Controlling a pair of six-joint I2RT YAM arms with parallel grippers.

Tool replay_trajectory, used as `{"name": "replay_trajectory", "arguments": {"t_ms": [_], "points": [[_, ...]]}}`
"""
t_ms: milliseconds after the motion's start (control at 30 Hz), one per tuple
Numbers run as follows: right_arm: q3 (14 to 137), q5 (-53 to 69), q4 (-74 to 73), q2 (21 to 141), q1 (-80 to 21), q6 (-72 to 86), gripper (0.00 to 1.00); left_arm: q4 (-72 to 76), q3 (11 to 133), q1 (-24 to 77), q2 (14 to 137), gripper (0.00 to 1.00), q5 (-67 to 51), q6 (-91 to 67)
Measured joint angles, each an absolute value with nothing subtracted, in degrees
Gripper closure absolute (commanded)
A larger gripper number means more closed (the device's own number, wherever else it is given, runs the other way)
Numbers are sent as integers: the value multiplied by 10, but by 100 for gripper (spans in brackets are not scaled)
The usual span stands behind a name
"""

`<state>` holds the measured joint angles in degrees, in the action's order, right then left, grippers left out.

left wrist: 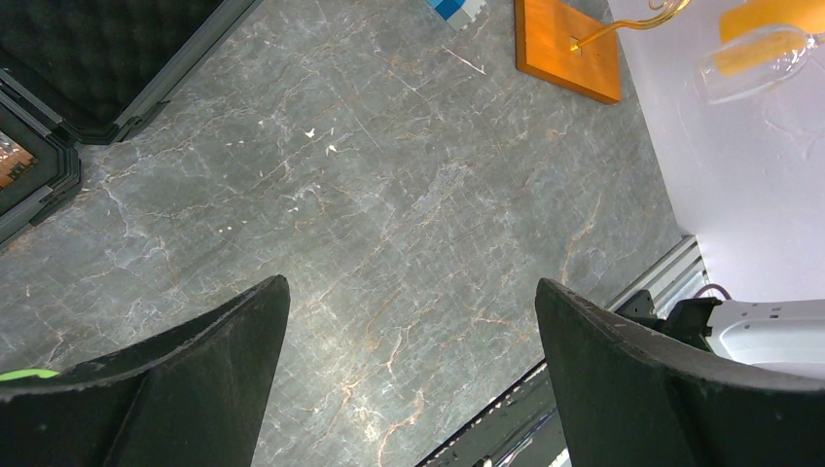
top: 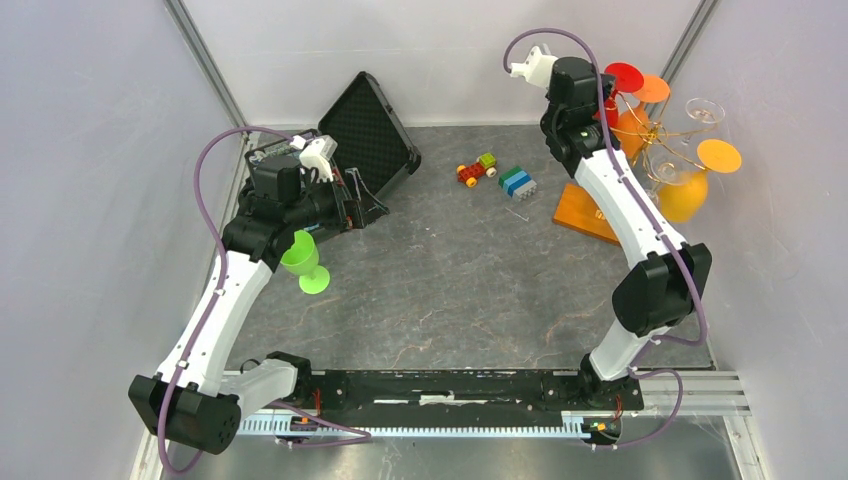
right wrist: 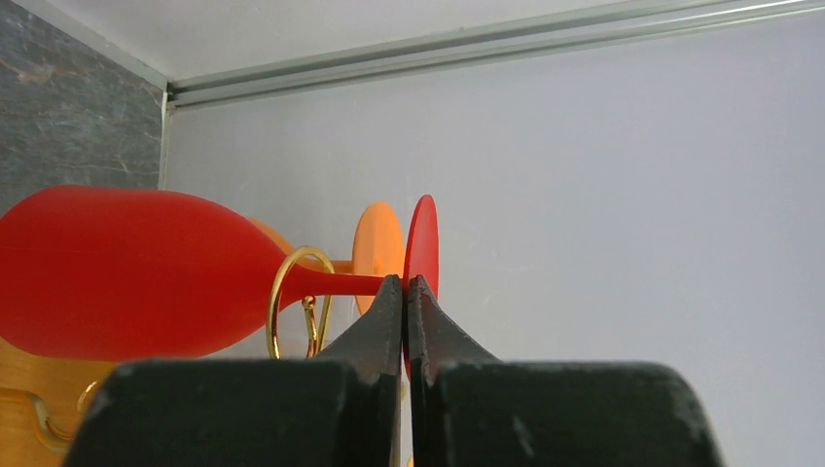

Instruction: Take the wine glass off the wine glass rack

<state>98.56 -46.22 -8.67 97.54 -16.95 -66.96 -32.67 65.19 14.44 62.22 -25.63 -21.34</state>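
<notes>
The wine glass rack [top: 662,131] is a gold wire tree on an orange wooden base [top: 583,211] at the back right. Several glasses hang from it, among them a red wine glass [right wrist: 117,272] hanging upside down in a gold loop [right wrist: 290,300]. My right gripper [right wrist: 405,282] is shut on the thin red foot disc [right wrist: 422,233] of that glass, up beside the rack [top: 604,100]. My left gripper [left wrist: 411,285] hangs open over bare table at the left, nothing between its fingers. A green wine glass [top: 305,262] stands on the table under the left arm.
An open black case [top: 370,130] lies at the back left. A small toy car [top: 477,168] and a blue-green brick stack [top: 517,182] sit mid-back. Orange glasses [top: 685,195] and a clear glass [top: 703,112] hang on the rack near the right wall.
</notes>
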Motion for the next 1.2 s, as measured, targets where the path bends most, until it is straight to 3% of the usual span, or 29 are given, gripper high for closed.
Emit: {"name": "replay_trajectory", "arguments": {"t_ms": [300,667,1200], "points": [[976,-484,-82,977,-161,-660,100,-327,652,144,622,0,-256,-213],[975,-465,-198,952,-167,-575,100,-326,652,144,617,0,-256,-213],[963,-216,-275,806,-206,-430,100,-296,640,144,521,0,-210,-214]]}}
